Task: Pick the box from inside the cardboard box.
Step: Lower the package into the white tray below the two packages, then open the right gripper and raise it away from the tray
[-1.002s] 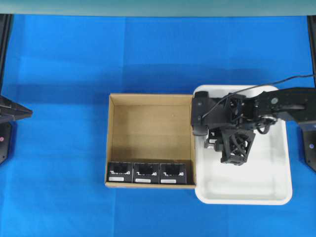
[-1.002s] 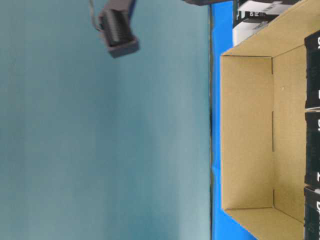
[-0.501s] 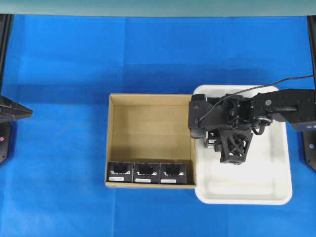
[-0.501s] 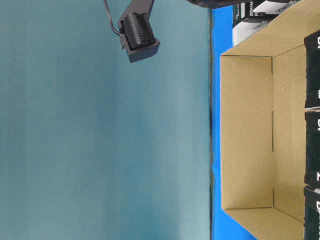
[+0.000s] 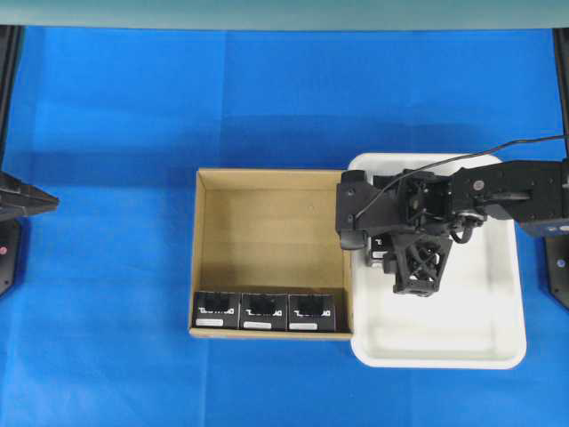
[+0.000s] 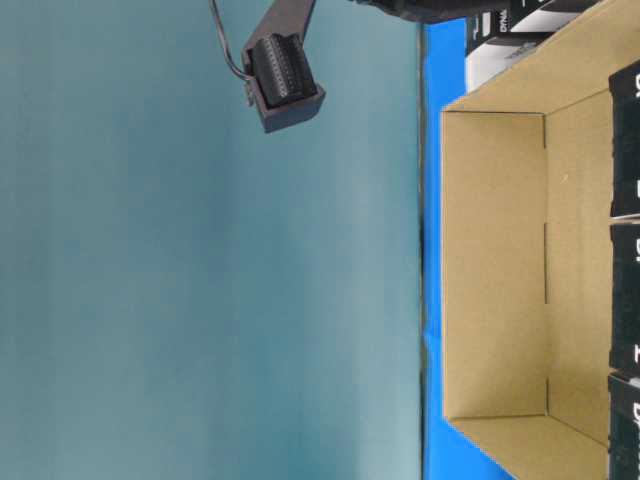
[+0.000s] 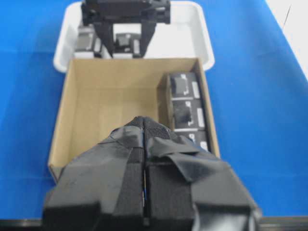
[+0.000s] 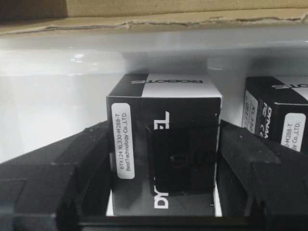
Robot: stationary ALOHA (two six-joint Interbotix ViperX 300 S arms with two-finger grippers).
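My right gripper (image 5: 379, 246) is low inside the white tray (image 5: 498, 342), beside the carton's right wall. In the right wrist view its fingers (image 8: 62, 168) press both sides of a small black box (image 8: 163, 115) with white lettering and a label strip, so it is shut on it. A second black box (image 8: 276, 118) stands in the tray right beside it. Three more black boxes (image 5: 264, 311) line the front wall of the brown cardboard box (image 5: 203, 258). My left gripper (image 7: 144, 124) is shut and empty, back at the table's left side.
The blue cloth covers the table all round. The carton (image 7: 115, 96) and the tray (image 7: 199, 43) touch side by side. The rest of the carton's floor (image 6: 495, 260) is bare. The tray's front half holds nothing.
My right gripper has shifted slightly left toward the carton wall and lower into the tray with the box in it. The left arm has not moved.
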